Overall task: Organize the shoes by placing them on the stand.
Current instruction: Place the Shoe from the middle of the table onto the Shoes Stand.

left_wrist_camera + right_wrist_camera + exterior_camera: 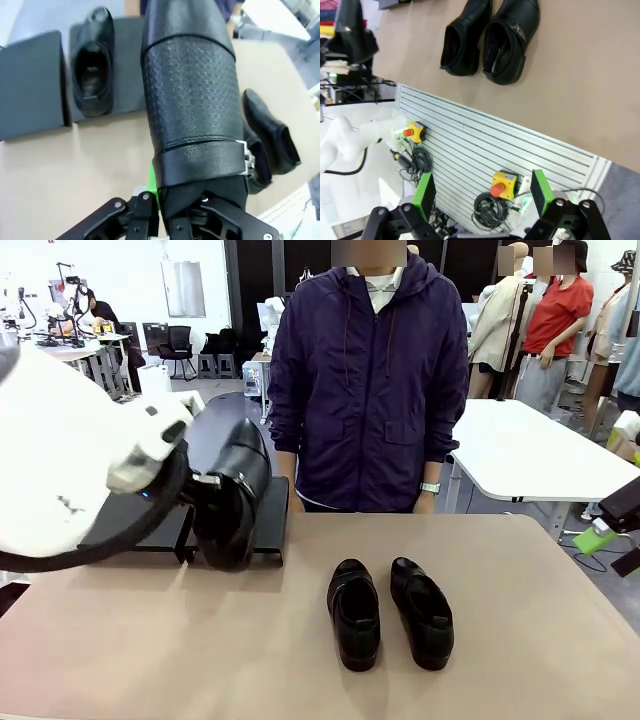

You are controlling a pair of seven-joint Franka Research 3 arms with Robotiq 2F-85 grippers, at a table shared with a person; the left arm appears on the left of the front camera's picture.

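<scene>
Sitting at roughly the halfway mark, judging by the layout. Holding the right gripper (482, 192) wide and empty nearest, off the table's near edge. Leaving two shoes (354, 613), (422, 612) unplaced mid-table, side by side and just apart. Carrying a third shoe (190, 100) in the left gripper (192, 200) — clamped hard on its heel end, hanging over the stand (30, 85), seemingly about to go down. Counting a fourth shoe (92, 65) placed on one stand panel, with the neighbouring panel bare. Needing, then, this set-down plus two more pick-ups. Working on a smooth tan table (150, 640), matte and plain. Facing a person (365, 390) in a dark purple jacket standing at the far edge — farther off, passing a white table (530, 445) and looking into a bright workroom with desks and chairs.
</scene>
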